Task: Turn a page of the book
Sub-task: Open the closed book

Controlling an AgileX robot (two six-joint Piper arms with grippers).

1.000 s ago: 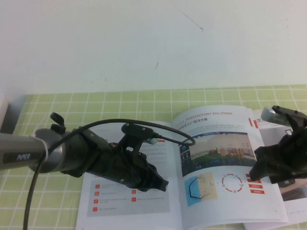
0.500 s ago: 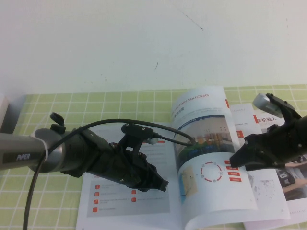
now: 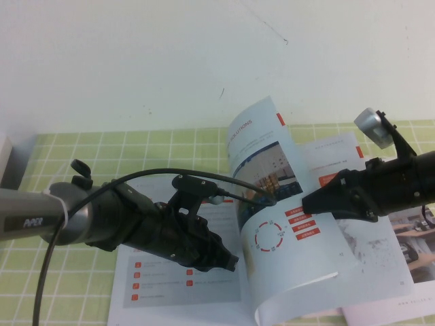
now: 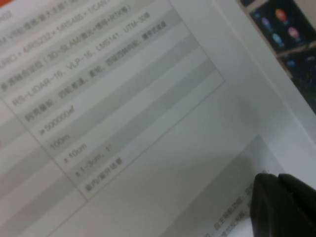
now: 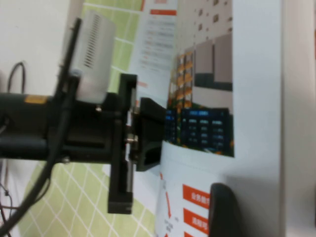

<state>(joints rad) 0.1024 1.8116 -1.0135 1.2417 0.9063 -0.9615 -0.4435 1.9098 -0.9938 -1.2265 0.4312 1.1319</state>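
Note:
The book (image 3: pixel 170 288) lies open on the green grid mat. My right gripper (image 3: pixel 309 202) is partly open around the outer edge of the page (image 3: pixel 262 170), which stands up and curls toward the left, showing the dark screenshot and the red ring diagram. In the right wrist view one finger (image 5: pixel 222 212) lies on the page's printed face (image 5: pixel 207 74); the other finger is hidden behind the leaf. My left gripper (image 3: pixel 228 258) is shut and rests on the book's left page; the left wrist view shows its fingertips (image 4: pixel 284 207) on the printed paper (image 4: pixel 123 123).
The uncovered right-hand page with a grey dotted map (image 3: pixel 360 258) lies flat under the lifted leaf. Another booklet with an office photo (image 3: pixel 411 251) sticks out at the right. The left arm (image 3: pixel 102 217) lies across the mat. A white wall stands behind.
My right gripper moved left and up with the page's edge. The page rose from flat to standing and curled leftward. The left arm has not moved.

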